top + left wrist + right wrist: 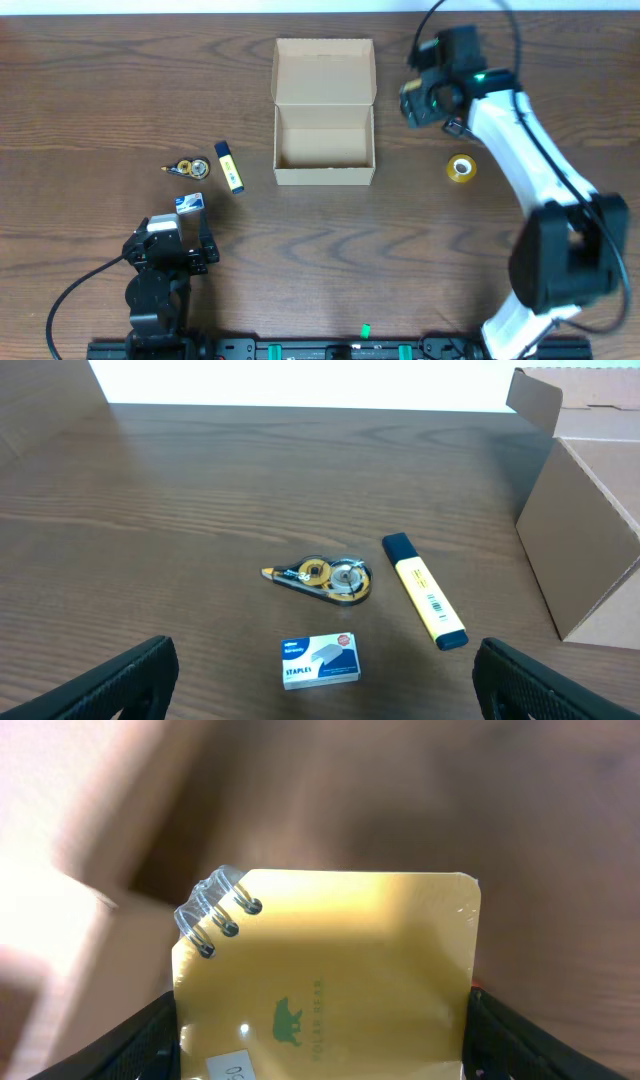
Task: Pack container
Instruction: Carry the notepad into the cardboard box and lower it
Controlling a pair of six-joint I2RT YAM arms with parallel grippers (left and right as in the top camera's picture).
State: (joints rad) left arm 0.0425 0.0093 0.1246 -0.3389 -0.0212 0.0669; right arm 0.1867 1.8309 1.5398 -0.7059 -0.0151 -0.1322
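**Notepad poised beside open box**

The right gripper [428,98] is hovering just beside the right wall of the box [324,178]. Its jaws are clamped on the two edges of a yellow spiral notepad [330,970], apparently so the pad can be carried over the rim and let go inside. The box is sitting mid-table, between the two arms. It is plain tan corrugated cardboard, rectangular, with its hinged lid folded back on the far side so the mouth is facing up. From overhead, its floor is looking bare. The left gripper [170,240] is resting near the front of the table [80,100] with jaws wide apart. It is facing the staples [320,660], correction tape [320,577] and highlighter [425,603], all lying left of the box and probably next to go in. A tape roll [460,168] is lying to the box's right.
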